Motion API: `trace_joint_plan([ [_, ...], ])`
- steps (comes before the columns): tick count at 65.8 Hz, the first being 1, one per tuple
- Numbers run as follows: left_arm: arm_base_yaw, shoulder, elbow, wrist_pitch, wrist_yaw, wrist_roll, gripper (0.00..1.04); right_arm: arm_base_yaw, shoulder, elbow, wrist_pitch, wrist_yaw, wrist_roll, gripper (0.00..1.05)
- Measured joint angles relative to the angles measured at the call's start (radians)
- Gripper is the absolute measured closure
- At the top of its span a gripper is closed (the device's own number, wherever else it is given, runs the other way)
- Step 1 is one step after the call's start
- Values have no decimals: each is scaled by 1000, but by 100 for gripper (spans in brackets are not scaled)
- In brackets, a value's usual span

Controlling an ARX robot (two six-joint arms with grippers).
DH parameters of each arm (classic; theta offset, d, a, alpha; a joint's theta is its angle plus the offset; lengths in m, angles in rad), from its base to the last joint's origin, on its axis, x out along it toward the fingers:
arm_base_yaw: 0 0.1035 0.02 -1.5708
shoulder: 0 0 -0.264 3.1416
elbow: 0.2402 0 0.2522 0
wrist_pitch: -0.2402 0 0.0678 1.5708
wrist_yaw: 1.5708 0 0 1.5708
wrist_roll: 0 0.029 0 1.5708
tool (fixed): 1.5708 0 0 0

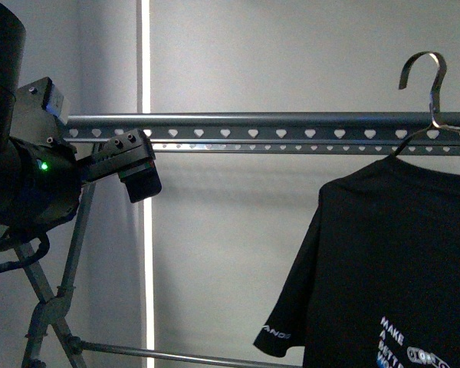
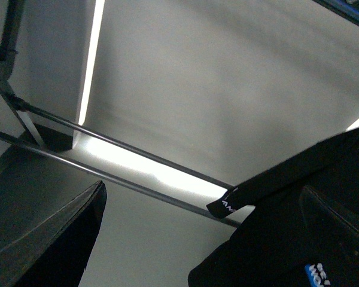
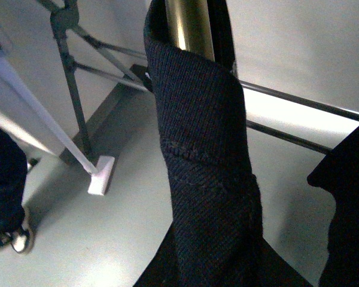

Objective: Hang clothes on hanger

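Note:
The clothes (image 1: 391, 253), a black T-shirt with white "MAKE" lettering, hang at the right from a thin wire hook (image 1: 428, 77) that stands above the hanger (image 1: 276, 121), a long grey rail with heart-shaped holes. My left gripper (image 1: 138, 165) is open and empty, just in front of the rail's left end, well apart from the shirt. In the left wrist view the sleeve with its white print (image 2: 230, 203) lies near one dark finger (image 2: 60, 239). My right gripper is shut on the clothes; black fabric (image 3: 203, 167) over a shiny bar (image 3: 188, 24) hides its jaws.
The rack's crossed grey legs (image 1: 57, 299) stand at the lower left, with low cross bars (image 2: 137, 155). A white mop (image 3: 100, 176) and a person's leg and shoe (image 3: 6, 203) are on the floor near the rack's legs (image 3: 72, 78). A grey wall lies behind.

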Motion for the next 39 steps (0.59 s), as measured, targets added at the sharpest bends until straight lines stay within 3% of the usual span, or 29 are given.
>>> trace_joint_plan([
  [3,-5,13,-19,63,0,22,7,10,19,32,8,19,82,96],
  [6,0,10,-93,201,-27,134,18,24,42,69,9,32,171,96],
  [13,31,-55,-285,343,-9,303,40,52,86,137,12,59,272,96],
  [18,51,-110,-381,380,9,338,52,66,110,178,11,87,318,96],
  [26,92,-229,-556,436,51,369,83,94,179,277,7,138,414,96],
  [33,112,-290,-638,451,69,376,101,106,218,323,-8,157,452,96],
  [39,127,-344,-700,454,87,380,101,116,245,352,-28,175,465,96],
])
